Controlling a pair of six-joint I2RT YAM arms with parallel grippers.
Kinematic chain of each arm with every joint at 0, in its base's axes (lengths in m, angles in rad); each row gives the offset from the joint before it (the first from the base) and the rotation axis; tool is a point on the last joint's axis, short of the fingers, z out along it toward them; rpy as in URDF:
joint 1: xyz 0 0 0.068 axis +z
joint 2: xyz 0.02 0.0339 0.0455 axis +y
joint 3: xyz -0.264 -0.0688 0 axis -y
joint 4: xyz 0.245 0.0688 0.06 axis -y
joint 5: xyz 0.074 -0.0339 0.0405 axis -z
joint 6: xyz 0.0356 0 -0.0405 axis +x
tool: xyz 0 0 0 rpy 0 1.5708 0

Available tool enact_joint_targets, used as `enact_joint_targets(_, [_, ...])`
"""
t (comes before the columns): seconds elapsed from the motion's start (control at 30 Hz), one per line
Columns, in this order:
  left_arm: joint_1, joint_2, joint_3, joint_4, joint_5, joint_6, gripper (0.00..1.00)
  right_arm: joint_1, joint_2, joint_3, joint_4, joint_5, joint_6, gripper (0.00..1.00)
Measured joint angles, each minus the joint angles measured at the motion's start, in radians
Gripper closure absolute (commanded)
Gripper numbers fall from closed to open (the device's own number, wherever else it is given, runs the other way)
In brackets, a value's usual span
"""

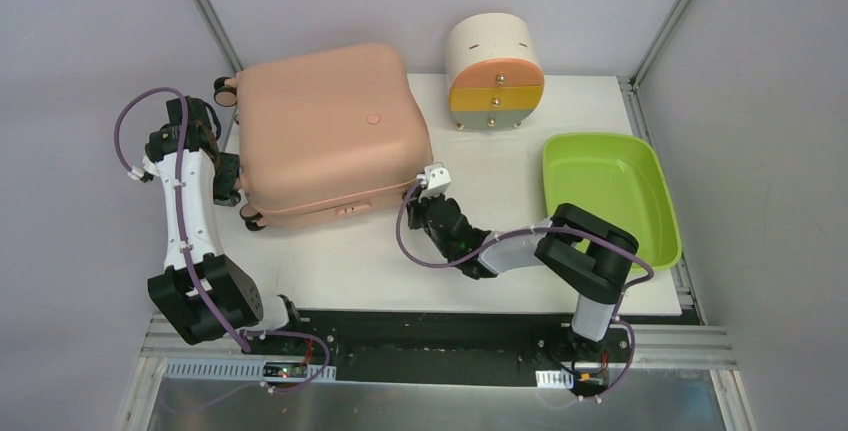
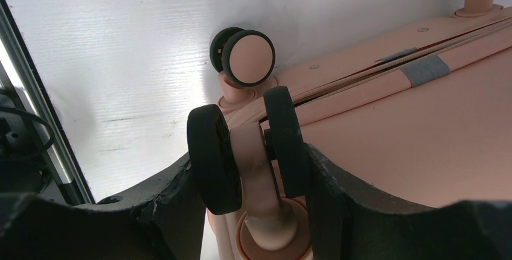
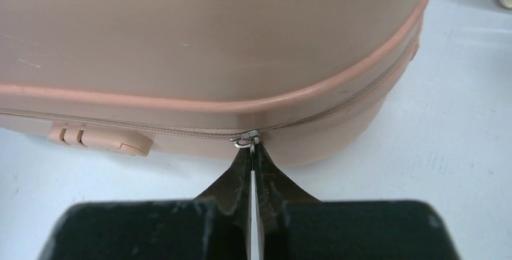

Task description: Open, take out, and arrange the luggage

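Has luggage lying flat on back-left part of tabletop, shell closed, zip seam running along near side. Pinches zipper pull with right gripper, jaws fully closed on the metal tab at the near-right rounded corner. Reaches there with right arm stretched low across tabletop from its base. Shows pink latch block on same seam, left of the pull, apart from gripper. Clamps twin caster wheel with left gripper at luggage's left end, one finger pressed against each black outer face, pink stem between them. Leaves second caster just beyond, untouched. Places cream drawer unit right of luggage at back edge, near but not touching. Places green tray at right side of tabletop, well apart from luggage, partly behind right arm's elbow.
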Motion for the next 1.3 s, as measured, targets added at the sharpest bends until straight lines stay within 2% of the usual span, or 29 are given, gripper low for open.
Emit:
enact_joint_targets(0.37, [-0.002,0.000,0.016,-0.021,-0.034,0.006,1.00,-0.142,-0.077,-0.100,0.045,-0.186,0.001,1.00])
enact_joint_targets(0.77, [-0.014,0.012,0.069,-0.058,-0.068,0.041,1.00,-0.321,-0.096,-0.054,-0.058,-0.453,-0.016,1.00])
enact_joint_targets(0.93, [-0.014,0.045,0.113,-0.083,-0.069,0.065,1.00,-0.351,-0.095,-0.029,-0.098,-0.541,-0.047,1.00])
enact_joint_targets(1.03, [-0.023,0.097,0.198,-0.117,-0.081,0.114,0.99,-0.346,-0.095,-0.025,-0.097,-0.557,-0.061,1.00])
enact_joint_targets(1.17, [-0.048,0.167,0.328,-0.136,-0.138,0.193,0.77,-0.314,-0.095,-0.022,-0.088,-0.552,-0.064,1.00])
enact_joint_targets(1.3, [-0.069,0.205,0.414,-0.130,-0.164,0.252,0.45,-0.277,-0.095,-0.018,-0.091,-0.512,-0.063,1.00])
